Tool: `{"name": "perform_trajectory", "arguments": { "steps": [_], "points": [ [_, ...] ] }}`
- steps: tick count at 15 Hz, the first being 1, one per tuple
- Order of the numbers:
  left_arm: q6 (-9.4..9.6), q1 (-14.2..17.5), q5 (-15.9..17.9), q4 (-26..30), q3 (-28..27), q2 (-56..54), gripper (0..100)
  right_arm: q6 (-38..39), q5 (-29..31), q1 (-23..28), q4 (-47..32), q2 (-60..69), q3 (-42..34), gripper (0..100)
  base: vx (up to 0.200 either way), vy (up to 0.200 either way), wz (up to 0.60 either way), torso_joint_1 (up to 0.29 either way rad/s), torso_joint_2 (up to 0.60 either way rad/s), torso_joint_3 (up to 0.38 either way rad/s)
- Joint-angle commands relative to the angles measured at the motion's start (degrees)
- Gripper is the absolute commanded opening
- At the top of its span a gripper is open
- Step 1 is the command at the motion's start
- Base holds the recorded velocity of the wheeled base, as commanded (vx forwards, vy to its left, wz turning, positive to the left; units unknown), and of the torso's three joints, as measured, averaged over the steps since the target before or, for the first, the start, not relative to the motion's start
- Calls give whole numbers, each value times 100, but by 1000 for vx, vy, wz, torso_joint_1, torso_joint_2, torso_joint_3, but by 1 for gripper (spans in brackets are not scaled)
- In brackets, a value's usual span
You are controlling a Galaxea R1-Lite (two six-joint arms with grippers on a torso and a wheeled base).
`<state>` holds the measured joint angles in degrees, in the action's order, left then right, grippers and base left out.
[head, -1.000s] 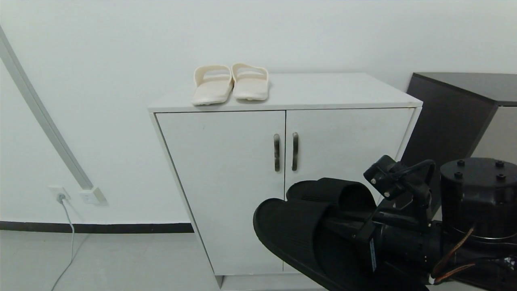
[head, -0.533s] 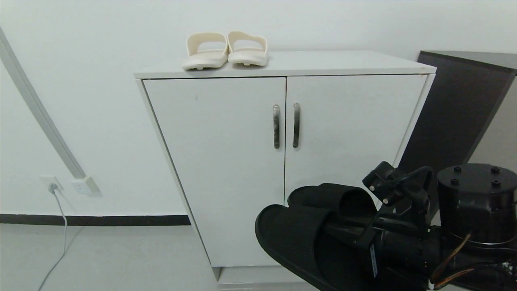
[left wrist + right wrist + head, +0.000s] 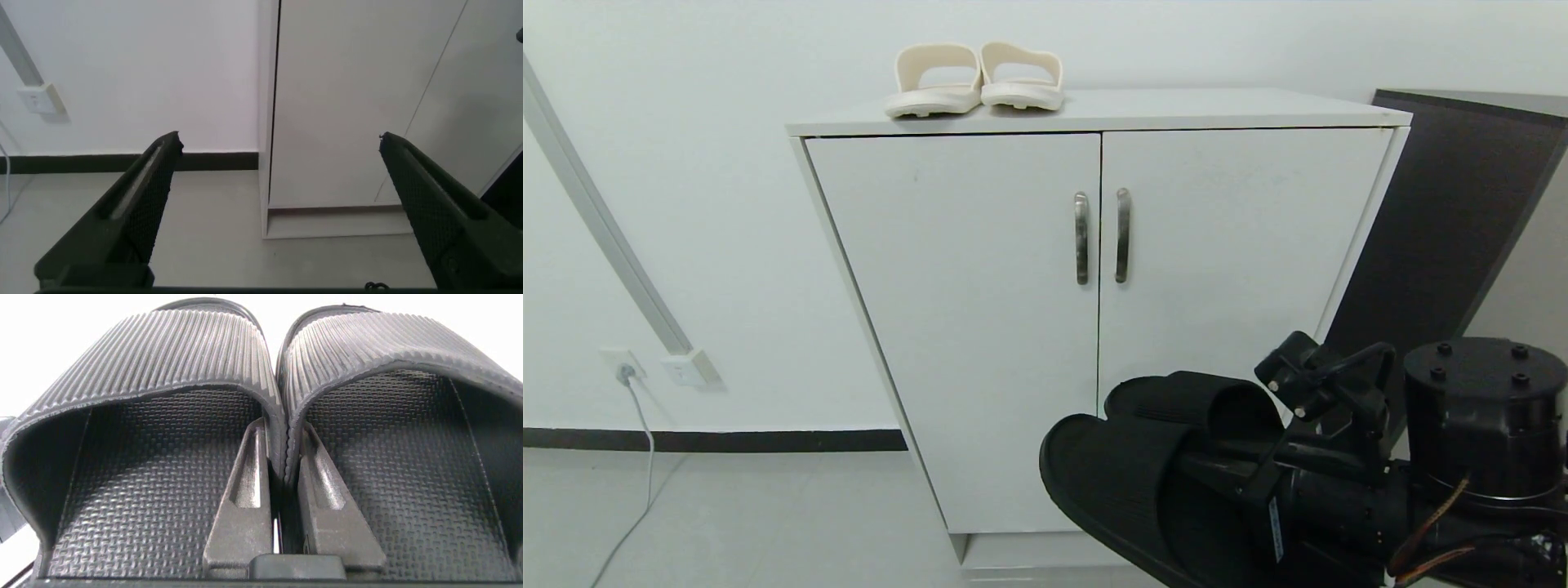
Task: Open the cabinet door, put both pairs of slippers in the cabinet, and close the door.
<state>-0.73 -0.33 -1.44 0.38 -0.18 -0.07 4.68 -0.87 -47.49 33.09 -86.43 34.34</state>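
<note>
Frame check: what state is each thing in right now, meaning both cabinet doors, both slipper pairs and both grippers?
left cabinet door: shut.
right cabinet door: shut.
cream slippers: side by side on the cabinet top, untouched.
black slippers: held as a pair in front of the cabinet, inner walls pinched together.
right gripper: shut on the black slippers.
left gripper: open, empty.

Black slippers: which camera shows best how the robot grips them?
The right wrist view: the right gripper pinches the black slippers together by their inner walls. The head view shows them side-on before the cabinet, grip hidden. The left wrist view faces the cabinet's foot and the floor.
</note>
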Motion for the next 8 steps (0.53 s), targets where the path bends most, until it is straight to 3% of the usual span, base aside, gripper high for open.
{"name": "perform_trajectory", "arguments": {
  "steps": [1, 5, 6, 7, 8],
  "points": [
    [-6, -2, -14, 6, -8, 25, 100, -73, 7, -5, 5, -32, -24, 0, 0, 0, 0, 0, 0, 0],
    [29, -2, -6, -20, -105, 341, 100, -222, -1, -14, 23, 56, -138, 0, 0, 0, 0, 0, 0, 0],
    [-24, -2, 12, -20, -298, 429, 100, -222, -1, -14, 23, 47, -147, 0, 0, 0, 0, 0, 0, 0],
    [-314, -46, 91, -3, -940, 833, 100, -213, -10, -14, 31, 30, -147, 0, 0, 0, 0, 0, 0, 0],
    [-358, -55, 337, -20, -1247, 1282, 100, -213, -10, -14, 84, 12, -147, 0, 0, 0, 0, 0, 0, 0]
  ]
}}
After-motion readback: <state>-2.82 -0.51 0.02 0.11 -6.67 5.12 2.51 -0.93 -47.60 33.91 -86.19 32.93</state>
